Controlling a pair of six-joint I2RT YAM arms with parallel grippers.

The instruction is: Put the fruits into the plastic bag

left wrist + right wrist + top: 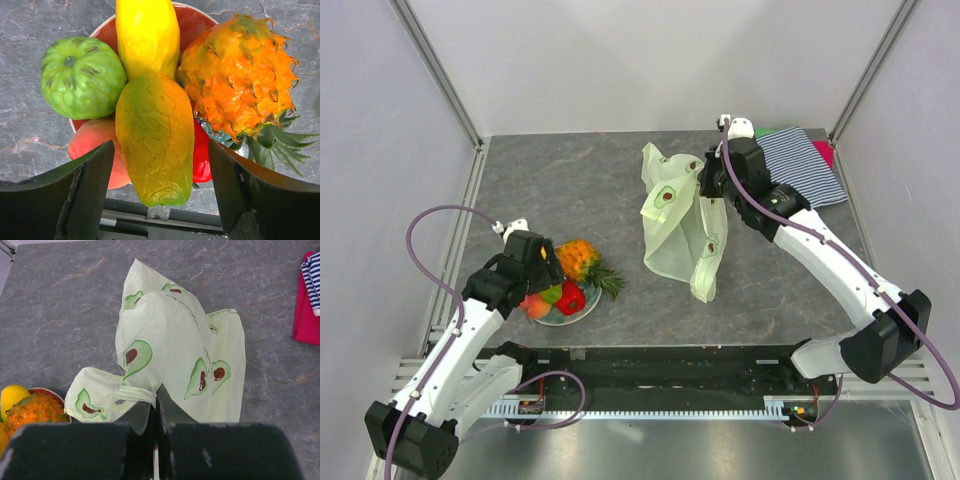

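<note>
Spreading across every view, a grey veined bench is seen carrying all the things. The plastic bag, pale green and printed with avocado figures, is found right of centre, crumpled and partly raised. One bunched handle is pinched by the right tool, whose fingers are clenched together on the thin film in the right wrist view. A striped blue-white cloth is laid at the far right corner, with a red cloth just beside it, partly covered.

The left tool is held low over the fruits at the near left, released and spread wide. Its two dark fingers are set either side of the near end of the mango; whether anything is touched cannot be told. A red plate is set under the heap, apart from the bag and to its left.

On the plate, the orange pineapple is laid on its side, its green leaves pointed off the rim. The orange-green mango is stacked in the middle, with the yellow lemon touching its far end. The green apple is pressed against both. The peach is tucked under the mango's side, and a red piece is wedged between mango and pineapple.
</note>
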